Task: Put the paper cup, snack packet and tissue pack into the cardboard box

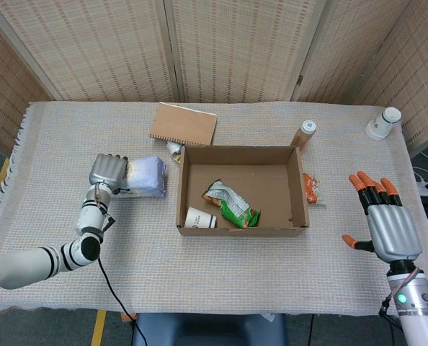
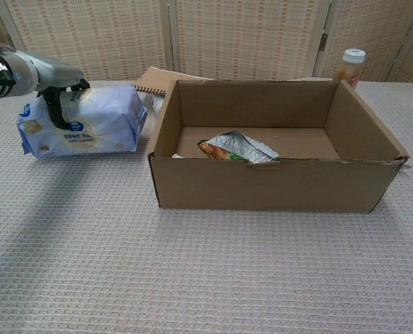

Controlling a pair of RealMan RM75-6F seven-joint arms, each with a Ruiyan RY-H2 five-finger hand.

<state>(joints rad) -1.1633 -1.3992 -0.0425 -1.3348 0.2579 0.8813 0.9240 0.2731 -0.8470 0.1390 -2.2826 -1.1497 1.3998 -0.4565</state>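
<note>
The cardboard box (image 1: pixel 239 148) (image 2: pixel 276 185) stands open at mid table. Inside it lie the green snack packet (image 1: pixel 230 203) (image 2: pixel 238 147) and the paper cup (image 1: pixel 199 218), the cup on its side in the front left corner and hidden in the chest view. Left of the box, a gap away from it, is the blue-white tissue pack (image 1: pixel 145 177) (image 2: pixel 81 129). My left hand (image 1: pixel 107 171) (image 2: pixel 36 73) grips the pack's left end, fingers curled over its top. My right hand (image 1: pixel 390 223) hovers at the table's right edge, fingers spread, holding nothing.
A brown spiral notebook (image 1: pixel 184 124) (image 2: pixel 154 80) lies behind the box's left corner. A brown bottle (image 1: pixel 304 135) (image 2: pixel 347 66) stands at the box's far right corner. An orange wrapper (image 1: pixel 310 189) lies along the right wall, and a white cup (image 1: pixel 382 123) stands far right.
</note>
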